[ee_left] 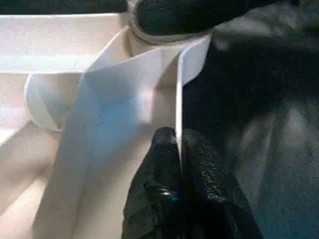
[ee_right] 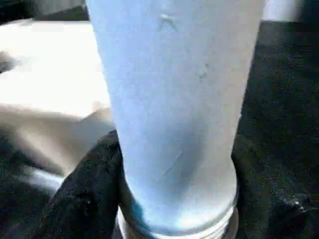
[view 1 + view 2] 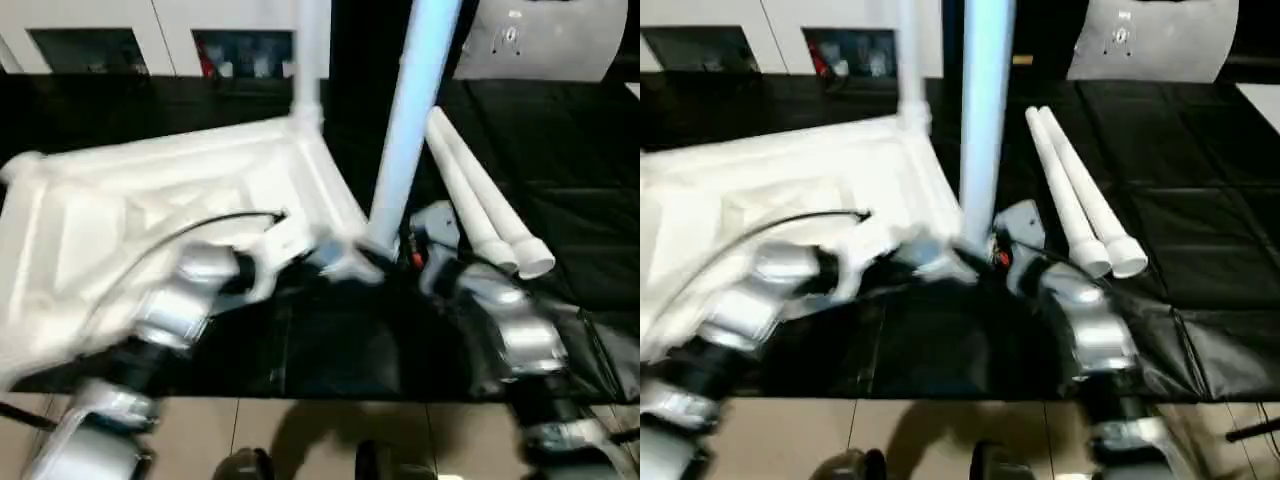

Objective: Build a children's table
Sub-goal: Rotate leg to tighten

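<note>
The white table top (image 3: 150, 200) lies upside down on black cloth, ribbed underside up. One white leg (image 3: 312, 60) stands in its far corner socket. A second leg (image 3: 405, 120) stands upright at the near right corner, its lower end at the socket. My right gripper (image 3: 395, 245) is shut on this leg (image 2: 174, 99) just above its base, with a black finger (image 2: 84, 199) on each side. My left gripper (image 1: 178, 142) is shut on the top's thin rim wall (image 1: 179, 89) beside that corner. Two more legs (image 3: 480, 205) lie loose side by side to the right.
Black cloth (image 3: 560, 150) covers the whole work surface, and its front edge drops to a tiled floor (image 3: 300, 440). White cabinets (image 3: 200, 20) and a pale panel (image 3: 545, 40) stand behind. A black cable (image 3: 200, 230) arcs over my left forearm.
</note>
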